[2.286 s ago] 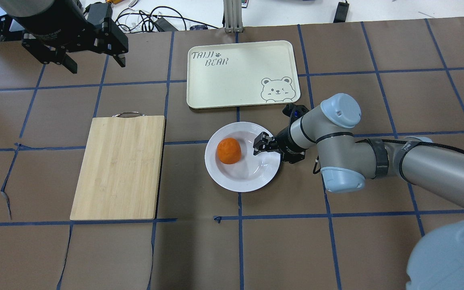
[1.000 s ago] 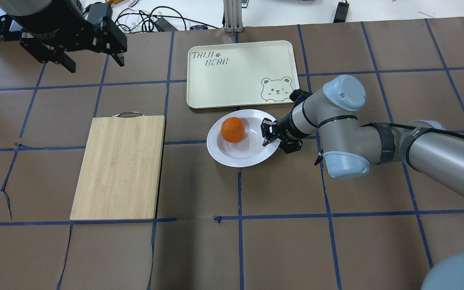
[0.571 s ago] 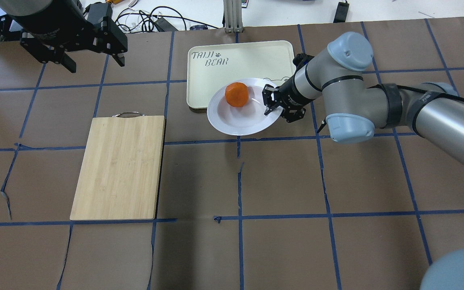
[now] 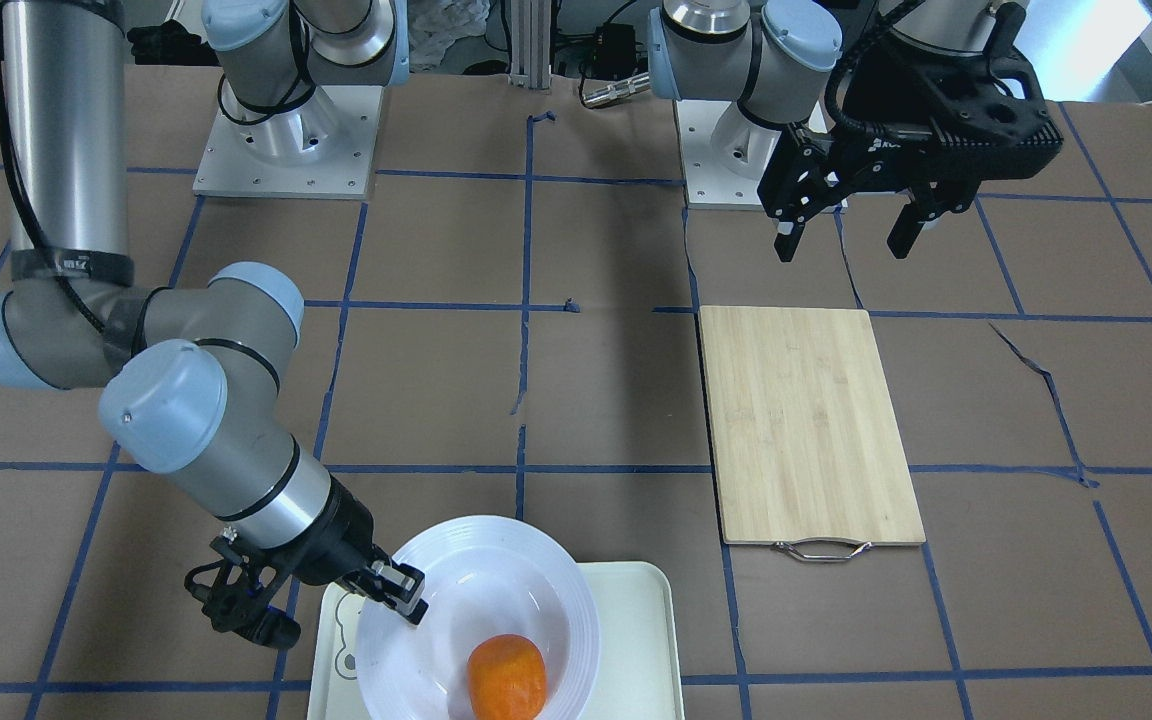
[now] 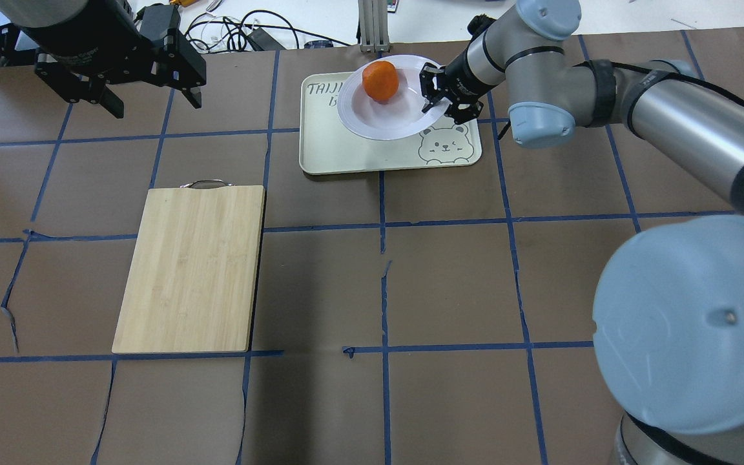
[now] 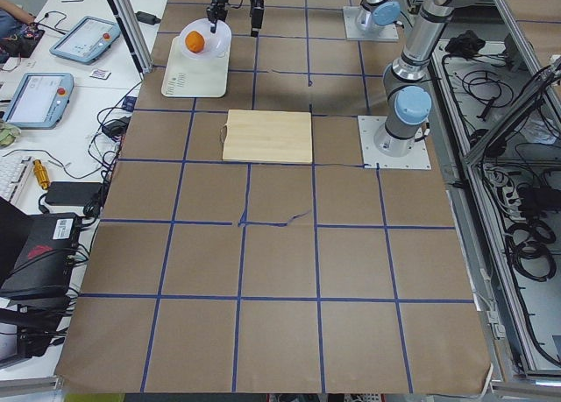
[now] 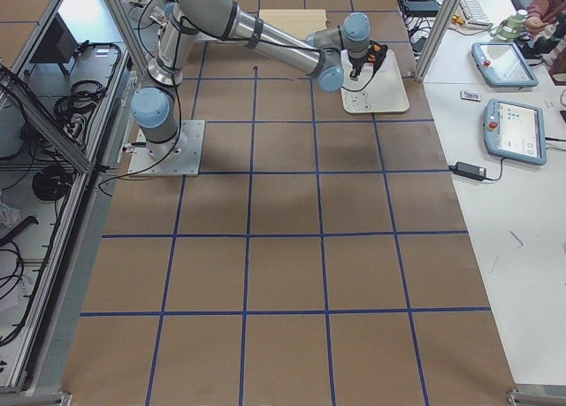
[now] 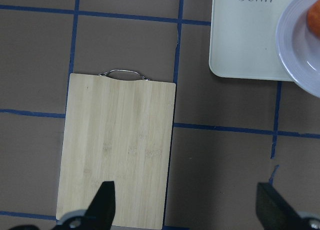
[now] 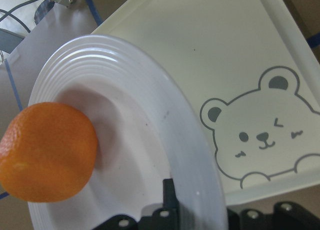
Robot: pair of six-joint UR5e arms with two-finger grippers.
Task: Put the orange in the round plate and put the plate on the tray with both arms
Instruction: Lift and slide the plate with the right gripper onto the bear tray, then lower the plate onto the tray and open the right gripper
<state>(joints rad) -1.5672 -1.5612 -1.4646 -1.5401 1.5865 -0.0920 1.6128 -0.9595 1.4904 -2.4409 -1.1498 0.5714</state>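
Observation:
The orange (image 5: 380, 81) lies in the white round plate (image 5: 391, 117). My right gripper (image 5: 429, 97) is shut on the plate's right rim and holds it, slightly tilted, over the cream tray (image 5: 346, 152). In the front view the plate (image 4: 496, 580) hangs over the tray (image 4: 641, 625) with the orange (image 4: 506, 678) low in its bowl and the right gripper (image 4: 408, 598) on its rim. The right wrist view shows the orange (image 9: 47, 157), the plate's ridged rim (image 9: 165, 120) and the tray's bear face (image 9: 260, 137). My left gripper (image 5: 155, 104) hangs open and empty, high over the table's far left.
A bamboo cutting board (image 5: 191, 268) with a metal handle lies left of centre, and the left wrist view looks down on it (image 8: 117, 150). Cables and boxes line the table's far edge (image 5: 236, 32). Both arm bases (image 4: 281, 140) stand on the robot's side.
My right gripper has lifted the plate with the orange off the table and carried it away from the robot, over the tray. The left arm has not moved.

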